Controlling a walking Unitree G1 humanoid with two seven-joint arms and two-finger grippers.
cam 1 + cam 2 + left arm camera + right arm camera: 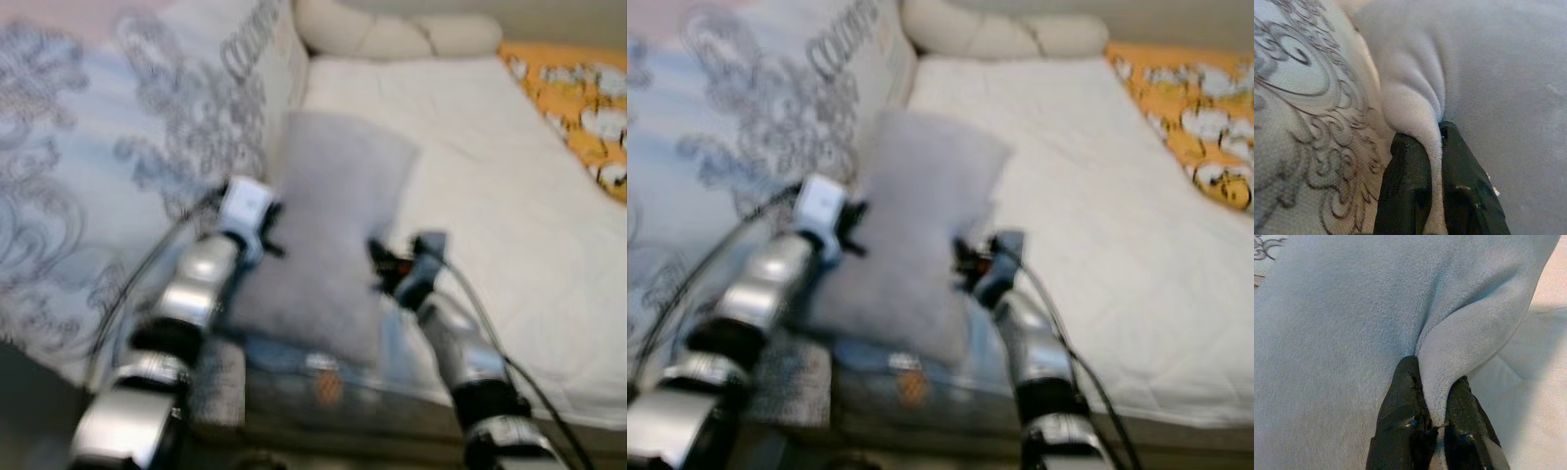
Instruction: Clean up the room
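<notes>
Two grippers clamp the same grey pillow (pixel 338 225) above the white mattress (pixel 490 196). Left gripper (pixel 1432 132) pinches a fold on the pillow's edge, its black fingers (pixel 1405 181) pressed tight on the plush fabric, with the swirl-patterned duvet (pixel 1298 98) just beside it. Right gripper (pixel 1437 396) squeezes a fold on the opposite edge, the mattress just beyond it. Past both, a cream bolster (pixel 392 34) lies at the bed's far end, and an orange patterned cloth (pixel 583 103) lies well off to the right gripper's outer side.
</notes>
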